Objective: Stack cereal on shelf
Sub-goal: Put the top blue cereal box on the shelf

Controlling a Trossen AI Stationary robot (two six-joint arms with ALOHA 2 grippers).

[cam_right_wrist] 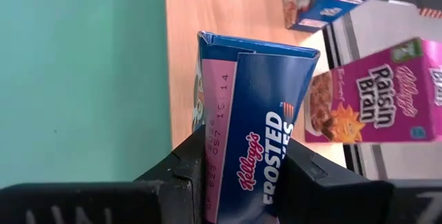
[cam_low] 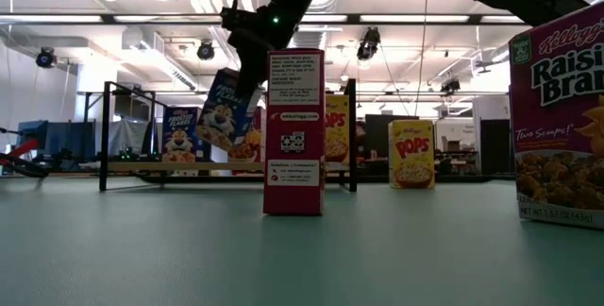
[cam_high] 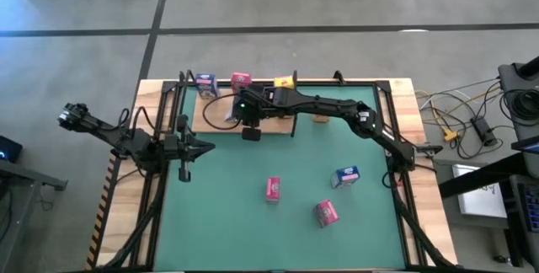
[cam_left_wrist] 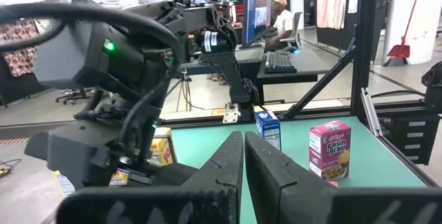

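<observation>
The light-wood shelf (cam_high: 221, 115) lies at the table's far side. On it stand a blue cereal box (cam_high: 206, 83), a pink one (cam_high: 241, 79) and a yellow one (cam_high: 285, 81). My right gripper (cam_high: 238, 115) is over the shelf, shut on another blue cereal box (cam_right_wrist: 252, 113), which hangs tilted in the low view (cam_low: 222, 108). Two pink boxes (cam_high: 272, 189) (cam_high: 326, 212) and a blue box (cam_high: 346, 175) stand on the green mat. My left gripper (cam_left_wrist: 244, 162) waits shut at the table's left (cam_high: 185, 148). My right gripper pinches the blue box between its two fingers (cam_right_wrist: 185, 175), one on each broad face, with the narrow printed side (cam_right_wrist: 266, 156) toward the wrist camera. The fingers slant down from the table's right. The box is lifted clear of the shelf and tilted, its free end (cam_right_wrist: 255, 44) pointing away from the fingers.
Thin black frame posts (cam_low: 106, 136) stand at the shelf's corners. A yellow box (cam_low: 411, 153) stands by the shelf's right end. A pink box (cam_low: 293, 131) and a Raisin Bran box (cam_low: 562, 117) stand near the low camera. Green mat lies bare at the near left.
</observation>
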